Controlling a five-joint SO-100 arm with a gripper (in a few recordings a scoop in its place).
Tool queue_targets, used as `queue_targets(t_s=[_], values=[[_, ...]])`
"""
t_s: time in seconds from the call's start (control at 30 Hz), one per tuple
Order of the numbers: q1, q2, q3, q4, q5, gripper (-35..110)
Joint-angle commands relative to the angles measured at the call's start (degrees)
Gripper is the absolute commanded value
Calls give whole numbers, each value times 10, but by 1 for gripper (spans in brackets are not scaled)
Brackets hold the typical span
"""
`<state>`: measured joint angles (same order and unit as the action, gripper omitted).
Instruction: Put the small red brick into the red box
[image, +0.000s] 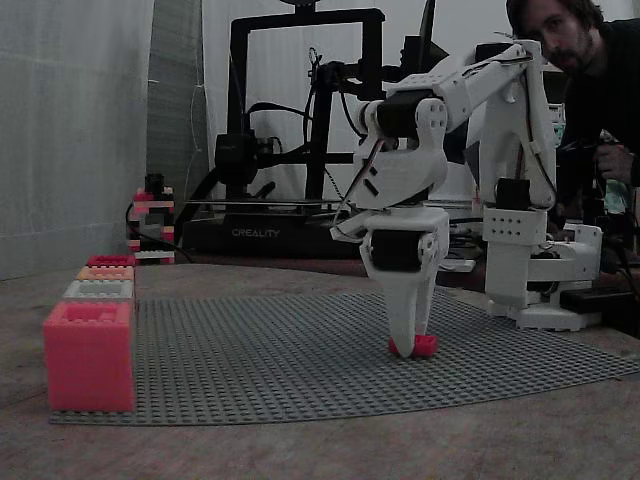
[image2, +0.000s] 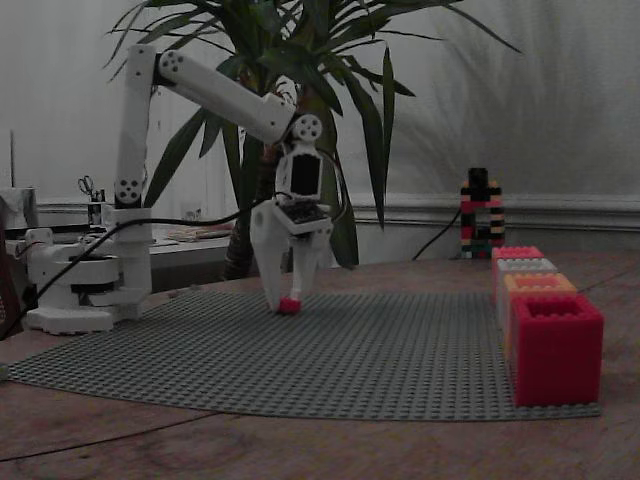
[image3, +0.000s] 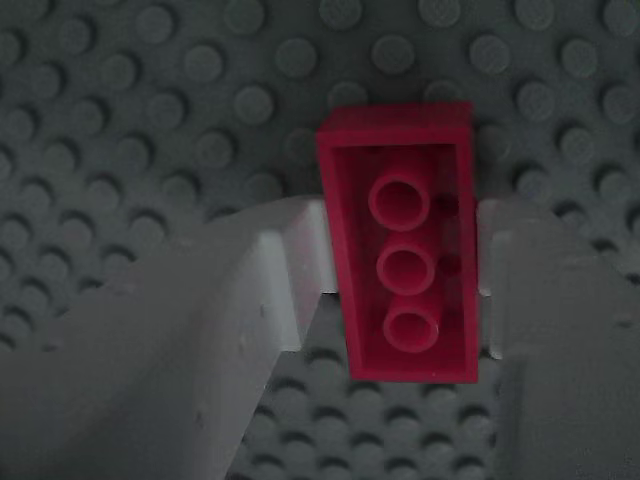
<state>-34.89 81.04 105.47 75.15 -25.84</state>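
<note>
The small red brick (image3: 405, 255) lies upside down, showing three round tubes inside. The white gripper (image3: 400, 260) squeezes its two long sides on the grey mat (image3: 150, 120).

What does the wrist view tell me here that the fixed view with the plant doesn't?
Wrist view alone: the brick lies underside up, three tubes showing, with a finger pressed against each long side. Plant-side fixed view alone: the red box at the near end of a row of boxes on the baseplate's right edge, well away from the gripper. Both: the gripper down on the baseplate, closed around the brick.
</note>
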Motion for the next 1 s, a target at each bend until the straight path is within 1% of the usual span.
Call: queue_targets(t_s=[0.0,0.13,0.23,0.4,0.5,0.57,0.67,0.83,0.97], values=[[-16,17,-48,5,23,0],[5,18,-143,-5,87,0],[51,12,-234,-29,156,0],[171,-65,-419,-46,263,0],[262,-142,-549,-54,300,0],[316,-193,-635,-53,307,0],[372,-262,-750,-49,288,0],[430,-370,-932,-49,240,0],[461,-428,-1025,-41,214,0]])
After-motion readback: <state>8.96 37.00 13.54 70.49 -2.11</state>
